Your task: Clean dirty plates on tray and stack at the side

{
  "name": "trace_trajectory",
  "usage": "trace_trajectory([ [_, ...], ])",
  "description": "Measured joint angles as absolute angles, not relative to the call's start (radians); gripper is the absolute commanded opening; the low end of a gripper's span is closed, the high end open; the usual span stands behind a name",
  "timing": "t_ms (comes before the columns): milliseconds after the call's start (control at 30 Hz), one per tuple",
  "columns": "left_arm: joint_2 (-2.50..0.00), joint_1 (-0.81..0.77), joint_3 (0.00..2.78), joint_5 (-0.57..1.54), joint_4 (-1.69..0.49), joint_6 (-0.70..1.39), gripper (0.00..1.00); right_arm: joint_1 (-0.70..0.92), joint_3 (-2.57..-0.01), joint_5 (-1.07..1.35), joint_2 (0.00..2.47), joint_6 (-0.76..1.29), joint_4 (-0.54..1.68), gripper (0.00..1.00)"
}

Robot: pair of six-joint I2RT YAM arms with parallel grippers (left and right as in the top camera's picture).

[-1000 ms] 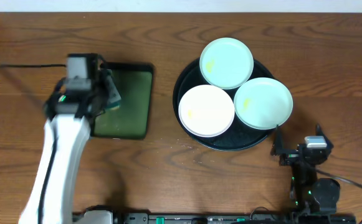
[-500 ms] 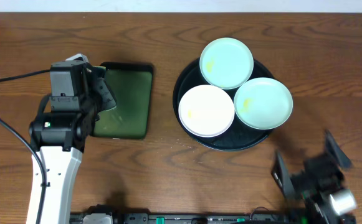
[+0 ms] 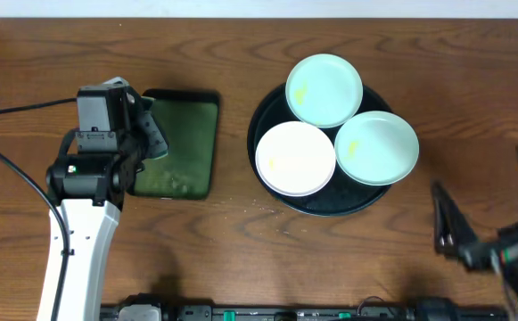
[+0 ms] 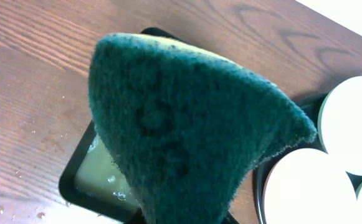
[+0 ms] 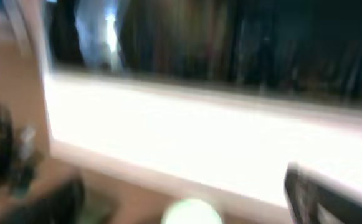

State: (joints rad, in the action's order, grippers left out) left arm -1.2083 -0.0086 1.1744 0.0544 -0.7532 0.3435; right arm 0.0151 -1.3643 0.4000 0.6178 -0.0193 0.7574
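The round black tray [image 3: 330, 205] holds three plates: a mint one [image 3: 324, 89] at the back, a white one [image 3: 295, 158] at the front left, and a mint one [image 3: 376, 147] at the right. Each has a small yellowish smear. My left gripper [image 3: 150, 134] is shut on a dark green sponge [image 4: 187, 124] over the left side of the rectangular tray. The sponge fills the left wrist view, where the white plate [image 4: 305, 193] shows at the lower right. My right gripper [image 3: 483, 192] is blurred, fingers spread and empty, at the front right, apart from the tray.
The dark-green rectangular tray [image 3: 187, 147] holds pale soapy liquid [image 4: 96, 177]. A black cable [image 3: 18, 111] runs along the left of the table. The right wrist view is blurred, showing mostly a bright white band, with a small pale round shape [image 5: 190, 214] at the bottom edge.
My right arm has swung from the front edge out to the right, its fingers spread. My left arm shifted slightly with the sponge in it. The plates have not moved.
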Motion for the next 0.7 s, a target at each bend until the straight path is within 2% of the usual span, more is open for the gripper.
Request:
trace_trajectory([
  [100,-1.208,-0.009,1.174,0.054,-0.753,0.344,0.08,0.015,-1.635,0.495,0.894,-0.065,1.106,0.99],
  [167,-1.208,-0.009,1.174,0.054,-0.753,0.344,0.08,0.015,-1.735,0.577,1.043,-0.077,1.224,0.99],
  [267,-1.208,-0.009,1.174,0.054,-0.752,0.344,0.08,0.018,-1.794,0.711,1.224,-0.09,1.245,0.75],
  [300,-1.208,-0.009,1.174,0.054,-0.753,0.344,0.07,0.023,-1.802,0.732,1.274,-0.081,1.249,0.72],
  [333,-1.208,-0.009,1.174,0.054,-0.753,0.344,0.07,0.031,-1.805,0.735,1.319,-0.065,1.256,0.77],
  [400,-1.208,-0.009,1.174,0.054,-0.753,0.344,0.08,0.067,-1.822,0.634,1.394,-0.009,1.31,0.98],
  [467,-1.208,-0.009,1.174,0.054,-0.753,0.344,0.07,0.131,-1.845,0.48,1.478,0.031,1.384,0.98],
  [500,-1.208,-0.009,1.174,0.054,-0.752,0.344,0.08,0.161,-1.861,0.414,1.528,0.037,1.435,0.93],
  [567,-1.208,-0.009,1.174,0.054,-0.752,0.344,0.08,0.201,-1.883,0.321,1.621,0.049,1.489,0.77],
  [633,-1.208,-0.009,1.174,0.054,-0.752,0.344,0.08,0.232,-1.891,0.256,1.724,0.065,1.45,0.71],
  [700,-1.209,-0.009,1.174,0.054,-0.752,0.344,0.08,0.252,-1.892,0.216,1.818,0.065,1.388,0.5],
])
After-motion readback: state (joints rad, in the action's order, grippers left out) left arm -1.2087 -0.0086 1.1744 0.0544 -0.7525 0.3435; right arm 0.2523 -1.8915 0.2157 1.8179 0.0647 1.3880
